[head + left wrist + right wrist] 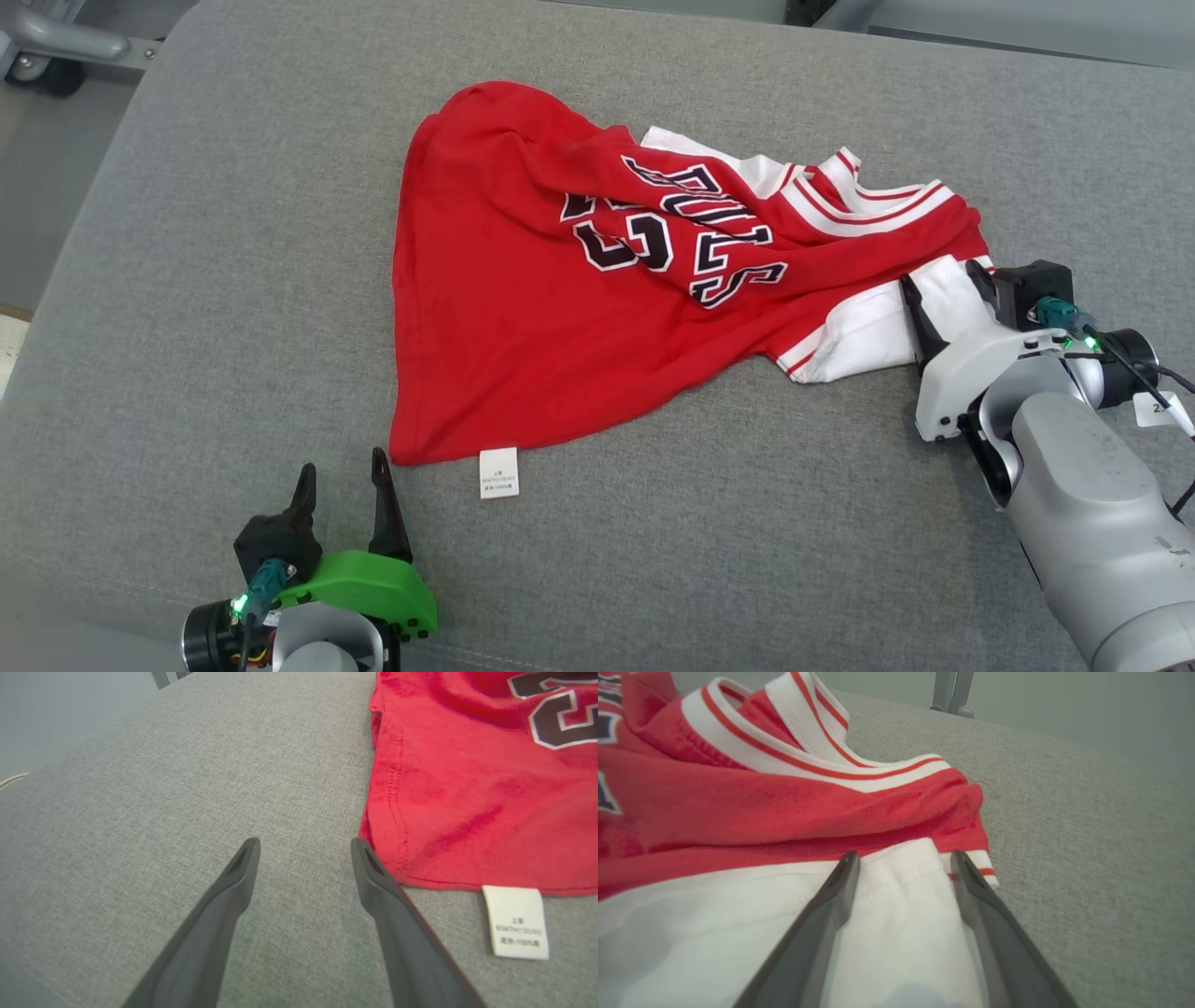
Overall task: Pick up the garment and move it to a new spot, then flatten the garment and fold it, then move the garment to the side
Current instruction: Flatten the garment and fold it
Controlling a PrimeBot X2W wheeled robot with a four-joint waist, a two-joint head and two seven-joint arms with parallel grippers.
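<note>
Two grippers: we see both with the fingers spread wide, and neither of them pinches anything.
Left gripper [343,460] [304,842]: its fingers lie low over the bare grey surface [187,280] [187,765] [1087,835], with only that fabric between them.
Right gripper [941,273] [904,854]: its fingers stand astride the white sleeve [868,336] [896,924]; the cloth lies loose between them.
Garment [523,317] [467,788] [738,802]: a red jersey with white trim and dark letters, lying crumpled on the surface. Its hem corner is just beside the inner finger of the left gripper; we cannot tell if they touch.
Care tag [499,472] [516,921]: white, hanging from the hem, near that same finger on its outer side.
</note>
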